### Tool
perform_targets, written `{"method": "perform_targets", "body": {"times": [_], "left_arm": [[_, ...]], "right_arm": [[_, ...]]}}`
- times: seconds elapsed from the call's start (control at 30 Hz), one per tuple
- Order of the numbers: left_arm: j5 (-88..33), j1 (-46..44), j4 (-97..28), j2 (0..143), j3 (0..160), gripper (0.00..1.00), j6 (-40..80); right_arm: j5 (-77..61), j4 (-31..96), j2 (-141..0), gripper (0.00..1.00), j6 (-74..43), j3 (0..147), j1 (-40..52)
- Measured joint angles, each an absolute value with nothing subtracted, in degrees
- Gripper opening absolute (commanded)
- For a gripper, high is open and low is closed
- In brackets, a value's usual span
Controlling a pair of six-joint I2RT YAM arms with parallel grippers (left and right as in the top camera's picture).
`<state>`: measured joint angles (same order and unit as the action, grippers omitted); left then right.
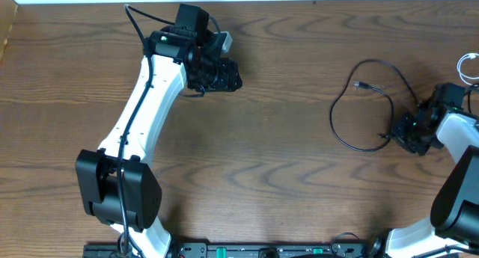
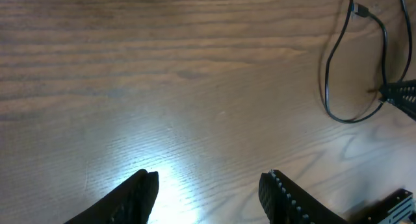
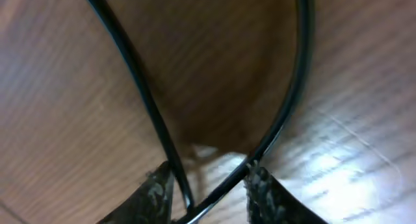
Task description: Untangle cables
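Left claw: your left claw (image 2: 209,178) is partly open with nothing between its fingers. It hangs over bare table (image 1: 284,176).
Right claw: your right claw (image 3: 208,178) sits low on the wood with its fingers partway apart. Two strands of the black cord (image 3: 140,87) run into the gap and cross just at its mouth. Each strand lies against one finger's inner edge. The fingers are not biting the cord yet, only straddling it.
Black cord: it lies on the right half of the table as one loose open loop (image 1: 334,120). The loop starts at the right claw (image 1: 404,134) and bulges away from it toward the table's middle.
Plug: the small end plug (image 1: 359,84) lies inside that loop, up and to the left of the right claw.
White cord: only a short curl (image 1: 461,63) shows at the right edge, behind the right arm and apart from the black loop. Its ends are out of view.
Key relation: the crossing sits inside the right claw, and the loop's long side runs from there toward the left arm.
Nearer arm: the right arm is already at the cord. The left claw is well apart, across the table.
Next move, as a judgement: separating the strands likely needs a firm hold at the crossing first.
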<state>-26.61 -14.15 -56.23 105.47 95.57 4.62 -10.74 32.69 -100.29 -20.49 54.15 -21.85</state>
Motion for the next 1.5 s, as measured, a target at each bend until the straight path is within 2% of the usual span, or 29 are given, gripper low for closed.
{"method": "perform_targets", "body": {"times": [0.07,0.2,0.23,0.6,0.83,0.97,1.1,1.3,1.5], "left_arm": [[-26.6,-14.2,-56.2,105.5,95.6,0.56,4.6],[-26.6,-14.2,-56.2,105.5,95.6,0.56,4.6],[-26.6,-14.2,-56.2,105.5,95.6,0.56,4.6],[-26.6,-14.2,-56.2,105.5,95.6,0.56,4.6],[-26.6,-14.2,-56.2,105.5,95.6,0.56,4.6],[-26.6,-14.2,-56.2,105.5,95.6,0.56,4.6],[-26.6,-14.2,-56.2,105.5,95.6,0.56,4.6],[-26.6,-14.2,-56.2,105.5,95.6,0.56,4.6],[-26.6,-14.2,-56.1,105.5,95.6,0.56,4.6]], "right_arm": [[-11.2,31.8,-100.7,0.25,-20.8,54.2,-21.8],[-12.1,31.1,-101.2,0.04,-21.5,54.3,-21.9],[-12.2,30.9,-101.3,0.01,-21.6,54.3,-21.9],[-17.3,32.0,-100.6,0.01,-22.0,56.6,-21.8],[-19.8,34.0,-88.6,0.01,-22.0,72.4,-23.6],[-18.6,37.0,-81.5,0.01,-23.1,82.5,-27.7],[-17.0,38.4,-78.2,0.01,-23.8,88.3,-36.0],[-15.8,41.4,-80.1,0.01,-23.9,88.6,-44.9],[-14.2,37.0,-81.2,0.01,-24.2,88.3,-47.5]]}}
